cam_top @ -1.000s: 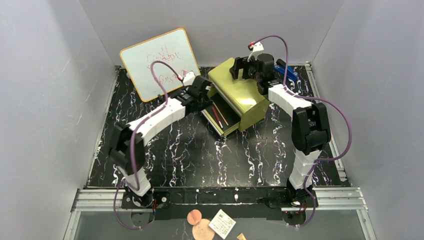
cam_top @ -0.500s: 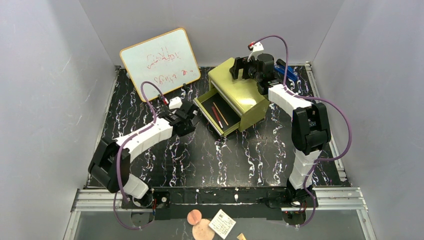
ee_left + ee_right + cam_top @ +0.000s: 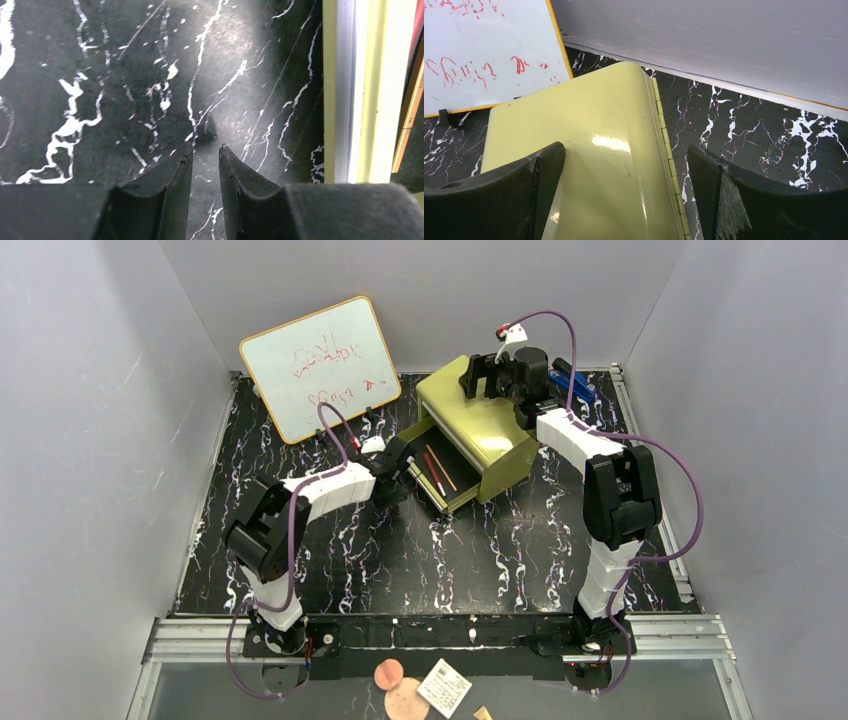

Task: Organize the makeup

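Of the makeup, slim dark-red and tan pencils (image 3: 436, 468) lie in the open lower drawer (image 3: 452, 495) of the olive-yellow chest (image 3: 485, 430). My left gripper (image 3: 403, 457) hangs low over the table just left of the drawer front. In the left wrist view its fingers (image 3: 205, 152) stand open only a narrow way, with bare table between them and the drawer's pale front edge (image 3: 370, 90) to the right. My right gripper (image 3: 481, 374) hovers wide open over the chest's lid (image 3: 589, 150), straddling the hinge (image 3: 669, 150) and holding nothing.
A whiteboard (image 3: 320, 365) with red writing leans at the back left. A blue object (image 3: 573, 381) lies behind the right arm by the back wall. Grey walls close three sides. Small round discs and a white card (image 3: 443, 687) lie beyond the near rail.
My left arm drew back from the drawer toward the near left, then swung in again to the drawer's front. The right arm and the chest have not moved.
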